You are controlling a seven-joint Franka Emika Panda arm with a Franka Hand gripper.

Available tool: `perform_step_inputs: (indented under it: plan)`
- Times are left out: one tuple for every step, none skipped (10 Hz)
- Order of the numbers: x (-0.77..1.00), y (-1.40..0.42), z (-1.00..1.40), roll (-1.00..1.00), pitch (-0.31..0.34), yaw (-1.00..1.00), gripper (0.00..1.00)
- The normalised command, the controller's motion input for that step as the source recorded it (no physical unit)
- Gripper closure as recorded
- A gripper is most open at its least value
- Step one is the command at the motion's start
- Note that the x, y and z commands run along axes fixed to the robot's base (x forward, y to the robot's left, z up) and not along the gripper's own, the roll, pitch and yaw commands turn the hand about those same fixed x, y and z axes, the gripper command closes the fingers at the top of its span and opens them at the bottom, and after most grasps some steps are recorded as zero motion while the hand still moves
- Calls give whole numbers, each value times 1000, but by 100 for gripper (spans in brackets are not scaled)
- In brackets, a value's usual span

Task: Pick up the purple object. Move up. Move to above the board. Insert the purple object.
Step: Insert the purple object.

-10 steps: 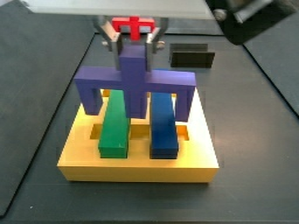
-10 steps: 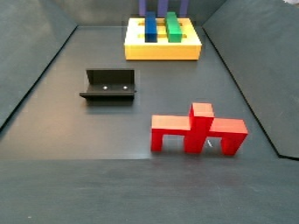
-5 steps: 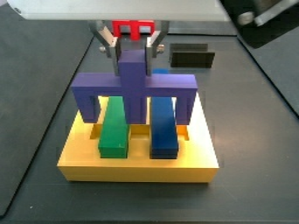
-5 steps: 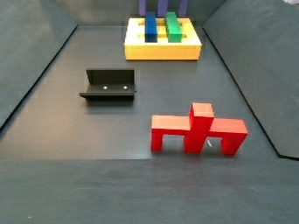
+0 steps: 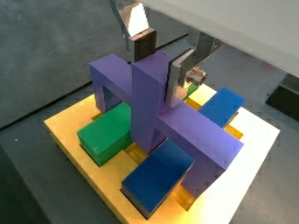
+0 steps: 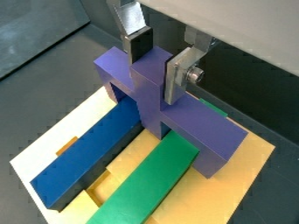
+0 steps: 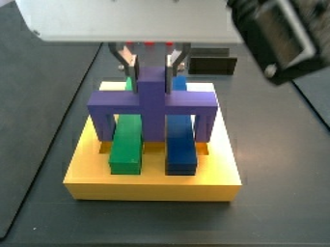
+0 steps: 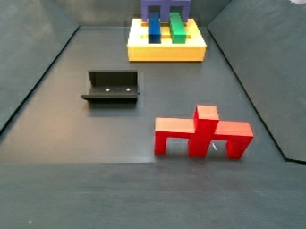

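The purple object [image 7: 151, 99] sits low on the yellow board [image 7: 149, 183], its crossbar spanning a green block [image 7: 125, 145] and a blue block [image 7: 180, 145]. Its two legs reach down to the board's top at either side. My gripper [image 7: 152, 69] is directly above the board, its fingers on both sides of the upright stem, shut on it near the top. Both wrist views show the stem between the gripper [image 5: 160, 74] [image 6: 156, 77] fingers, over the purple object [image 5: 158, 114] [image 6: 152, 96] and the board [image 5: 70, 131] [image 6: 47, 144]. In a side view, the purple object [image 8: 165, 11] and board [image 8: 165, 52] lie at the far end.
A red piece [image 8: 203, 134] of similar shape stands on the dark floor well away from the board. The fixture [image 8: 111, 87] stands between them, off to one side, and shows behind the board as the fixture [image 7: 213, 65]. Raised walls edge the floor.
The gripper and the purple object have come straight down. The crossbar now rests lower over the green and blue blocks, and the legs meet the board.
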Motion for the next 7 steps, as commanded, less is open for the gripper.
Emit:
perform_step_inputs:
  plan:
    - [0, -157, -220, 169, 0, 17, 100]
    - [109, -186, -177, 150, 0, 20, 100]
    - [129, -71, -243, 166, 13, 6, 100]
    - [169, -69, -249, 189, 33, 20, 100]
    - [171, -23, -320, 223, 66, 0, 100]
    - [117, -91, -283, 250, 87, 0, 100]
    - [43, -246, -194, 239, 74, 6, 100]
